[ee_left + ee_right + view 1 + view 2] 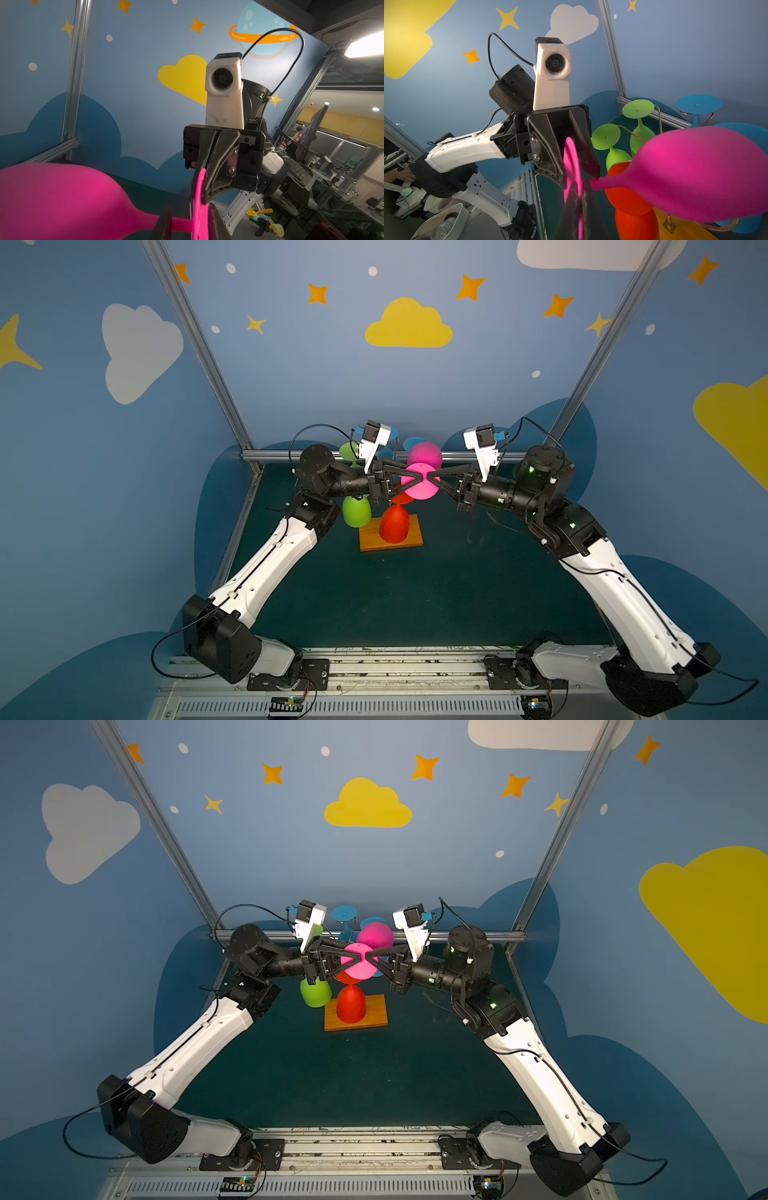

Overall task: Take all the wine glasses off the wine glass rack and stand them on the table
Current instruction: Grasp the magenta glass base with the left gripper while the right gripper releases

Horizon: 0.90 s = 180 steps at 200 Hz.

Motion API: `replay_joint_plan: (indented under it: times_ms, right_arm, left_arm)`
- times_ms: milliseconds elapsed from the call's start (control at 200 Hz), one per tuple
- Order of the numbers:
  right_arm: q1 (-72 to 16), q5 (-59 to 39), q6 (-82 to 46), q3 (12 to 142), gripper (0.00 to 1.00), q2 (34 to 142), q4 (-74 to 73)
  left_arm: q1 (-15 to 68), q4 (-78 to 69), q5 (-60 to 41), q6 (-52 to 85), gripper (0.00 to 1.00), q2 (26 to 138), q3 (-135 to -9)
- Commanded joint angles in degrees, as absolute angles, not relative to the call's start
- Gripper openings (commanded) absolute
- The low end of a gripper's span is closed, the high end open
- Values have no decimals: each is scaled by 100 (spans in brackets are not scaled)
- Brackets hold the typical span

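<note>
The pink wine glass (424, 452) (375, 934) lies on its side in the air between both grippers, bowl towards the back wall. My right gripper (580, 207) (430, 479) is shut on the rim of its foot disc (571, 164). My left gripper (188, 209) (423, 479) straddles the same foot (199, 199). One of its fingers lies against the disc's outer face. The other stands on the stem (180, 225) side with a small gap showing. Below stands the wine glass rack, with gold wire (660, 120) and a wooden base (390, 541) (355, 1017).
Two green glasses (639, 137) (356, 512), a red glass (394, 526) (625, 199) and blue glasses (698, 106) (344, 915) hang upside down on the rack, close under and behind both grippers. An aluminium frame rail (457, 456) runs along the back edge.
</note>
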<state>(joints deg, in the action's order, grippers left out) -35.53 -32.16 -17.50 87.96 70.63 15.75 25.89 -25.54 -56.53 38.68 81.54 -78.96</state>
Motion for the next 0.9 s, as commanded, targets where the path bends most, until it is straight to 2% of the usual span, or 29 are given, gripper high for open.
replay_joint_plan:
  times_ms: [0, 160, 275, 340, 486, 586, 701, 896]
  right_arm:
    - [-3606, -3085, -1691, 9018, 0, 7115, 1433]
    - [-3640, -3087, -1697, 9027, 0, 7142, 1419]
    - [-3639, -2987, -1647, 9026, 0, 7072, 1428]
    - [-3634, -2841, -1540, 8999, 12, 6970, 1475]
    - [-3605, -2224, -1161, 8673, 53, 6535, 1449]
    - [-3604, -1706, -753, 8350, 71, 6159, 1368]
    - [-3604, -1283, -101, 7880, 82, 5803, 1085]
    - [-3610, -909, 1080, 7097, 89, 5563, 228]
  left_arm:
    - [2612, -2769, -5696, 3977, 19, 8149, -7937]
    - [2610, -2944, -5669, 4134, 3, 8138, -7919]
    - [2602, -3198, -5654, 4401, 3, 8125, -7906]
    - [2569, -3260, -5615, 4578, 3, 8117, -7940]
    - [2403, -3591, -5451, 5228, 3, 8150, -7990]
    - [2329, -4094, -5412, 5812, 3, 8214, -8006]
    - [2265, -4341, -5316, 6308, 3, 8296, -8068]
    - [2175, -4717, -5207, 7107, 3, 8532, -8160]
